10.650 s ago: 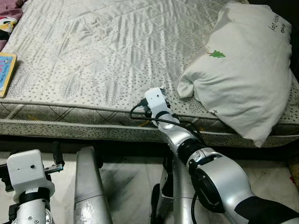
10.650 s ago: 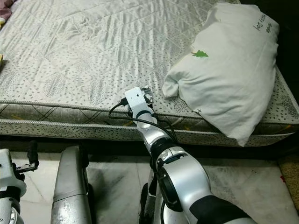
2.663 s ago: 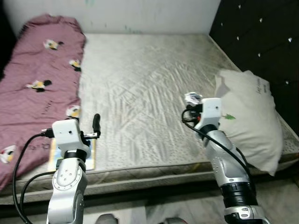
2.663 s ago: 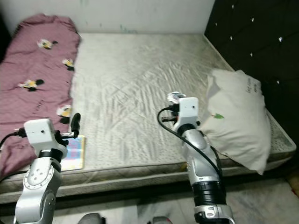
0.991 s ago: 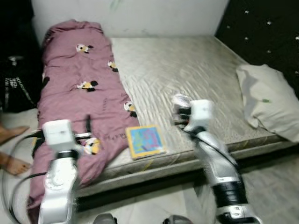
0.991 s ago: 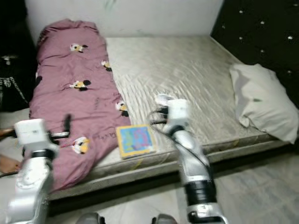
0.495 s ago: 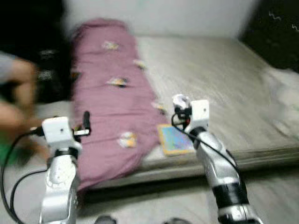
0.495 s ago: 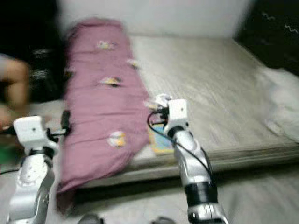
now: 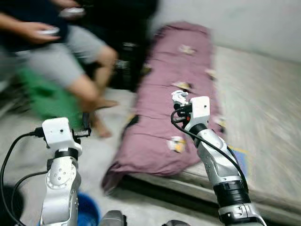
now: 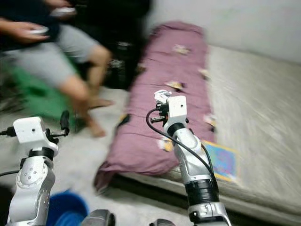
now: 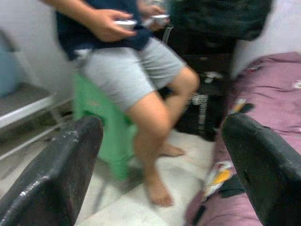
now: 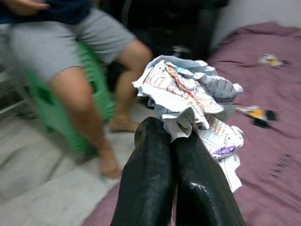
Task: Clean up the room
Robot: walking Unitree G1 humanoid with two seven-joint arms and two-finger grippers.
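The right pincer (image 12: 173, 136) is raised in front of the robot, its two black fingers (image 12: 150, 179) pressed together on a crumpled ball of paper (image 12: 188, 99), printed and lined, which stands up above the fingertips; in the head views the paper (image 9: 179, 97) sits over the purple blanket (image 9: 174, 108) on the bed (image 10: 254, 108); the left pincer (image 11: 160, 141) is held up on the robot's left over the floor (image 9: 94, 155), fingers spread wide apart and holding nothing; beyond it a person (image 11: 127, 70) in grey shorts sits on a green stool (image 11: 94, 122), bare foot on the floor; a colourful book (image 10: 221, 162) lies near the mattress edge, beside the blanket; a blue bucket (image 10: 66, 209) stands on the floor by the left arm; the head views are blurred.
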